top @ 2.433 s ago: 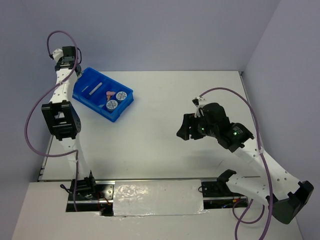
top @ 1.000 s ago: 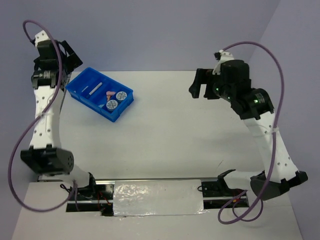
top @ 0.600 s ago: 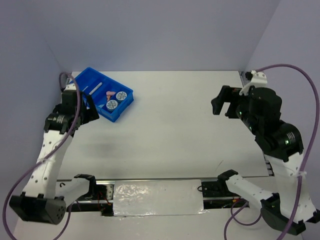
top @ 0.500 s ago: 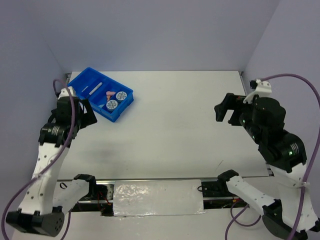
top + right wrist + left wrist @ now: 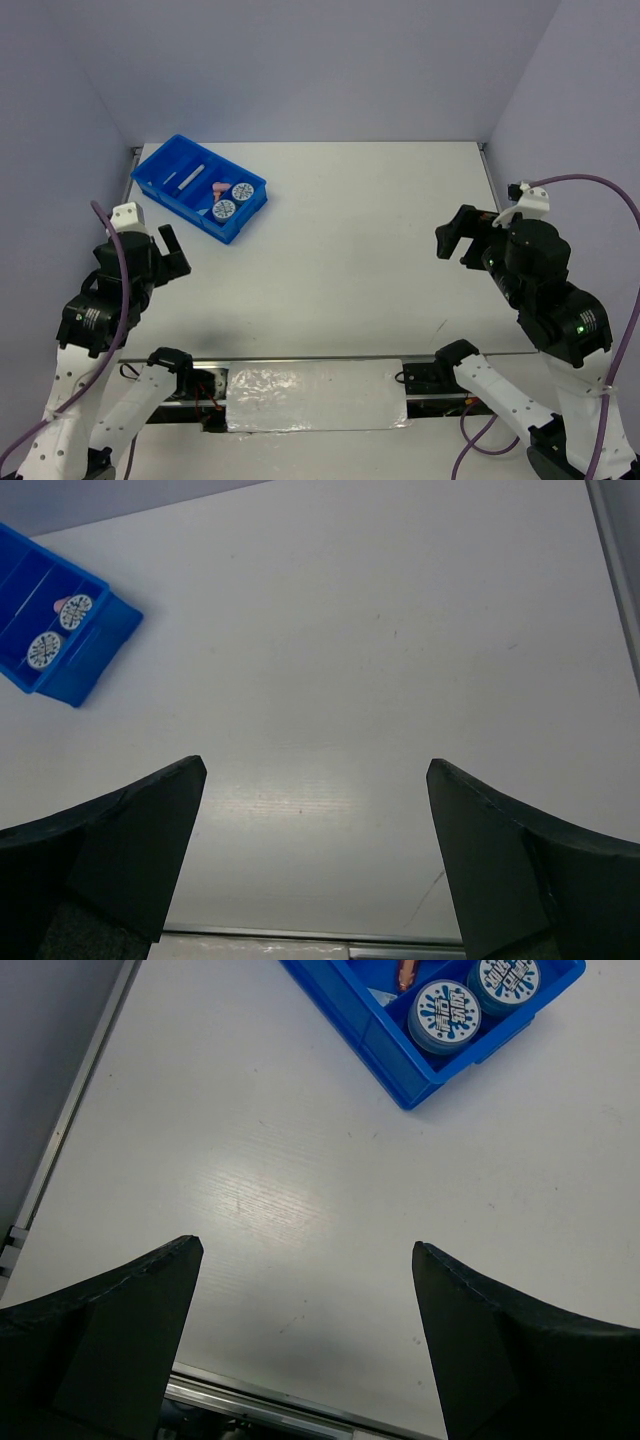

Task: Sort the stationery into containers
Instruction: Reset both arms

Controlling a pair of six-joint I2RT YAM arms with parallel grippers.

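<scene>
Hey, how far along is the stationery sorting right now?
It looks essentially finished. Done: the two discs, a pink stick and a grey piece lie in the blue tray. In hand: nothing; the left gripper and right gripper are open and empty above the table. Left: no loose stationery shows in any view.

Top view looks down; both wrist views (high up) share the tray (image 5: 380,1055).
</scene>
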